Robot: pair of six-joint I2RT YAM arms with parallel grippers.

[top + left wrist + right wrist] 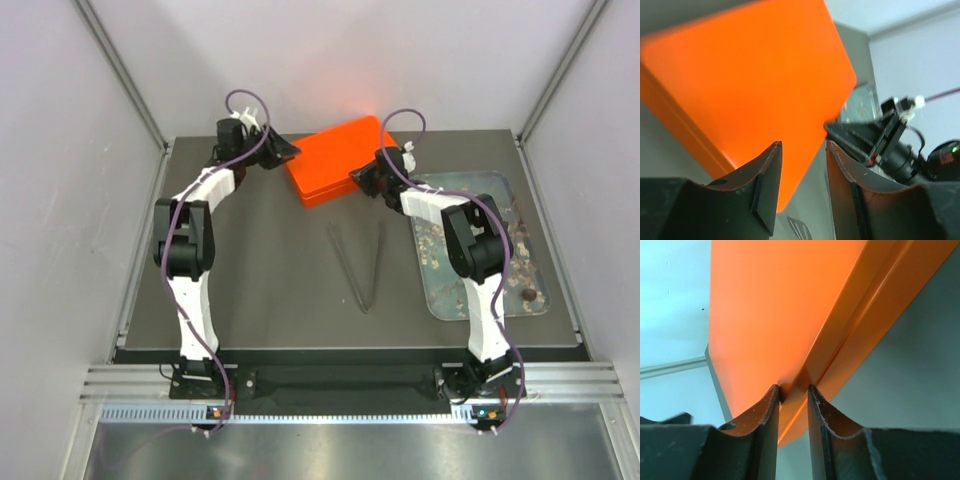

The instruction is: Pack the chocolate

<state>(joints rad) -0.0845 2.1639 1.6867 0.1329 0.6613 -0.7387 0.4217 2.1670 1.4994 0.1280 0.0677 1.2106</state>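
The box (335, 160) blocks the desk's (270, 290) back middle, with the left hand (283, 152) at its left corner and the right hand (360, 178) pinching its front edge. Tongs (362, 265) lie mid-desk; bare desk spreads to their left, wide enough for a pass. The right arm (470, 240) crosses over the tray (500, 190), covering much of it.

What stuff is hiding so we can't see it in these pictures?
- Inside the flat orange box: lid on, every view.
- Tiny brown chocolate lumps on the grey-blue tray: too small to count from above; the right arm covers part.
- Both wrist views: the box fills them, blurry.
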